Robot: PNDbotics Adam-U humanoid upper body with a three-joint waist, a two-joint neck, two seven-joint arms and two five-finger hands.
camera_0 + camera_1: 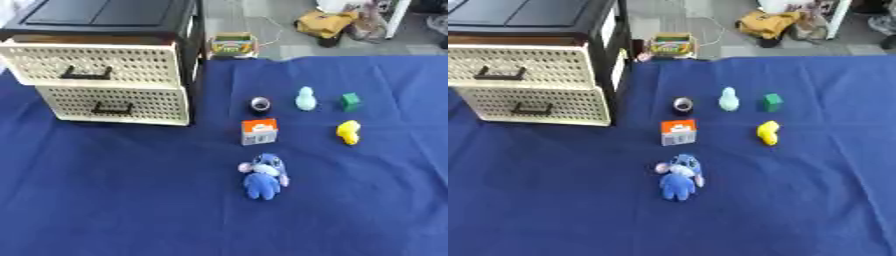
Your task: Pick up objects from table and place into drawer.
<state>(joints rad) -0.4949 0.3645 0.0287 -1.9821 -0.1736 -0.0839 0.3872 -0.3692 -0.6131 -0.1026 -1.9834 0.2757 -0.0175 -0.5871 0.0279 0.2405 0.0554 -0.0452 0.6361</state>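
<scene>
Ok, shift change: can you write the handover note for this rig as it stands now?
Hands: neither in view.
Cream perforated two-drawer cabinet stands far left, both drawers shut.
On the blue cloth: blue plush toy nearest, orange-and-white small box, dark round ring, pale aqua figurine, green cube, yellow toy.
Done: nothing stowed.
Left: open a drawer, load all six.

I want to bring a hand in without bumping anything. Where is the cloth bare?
Bare: the wide strip nearer than the blue plush toy, the area in front of the drawer unit, and right of the yellow toy. Crowded: the middle cluster around the orange box.
</scene>
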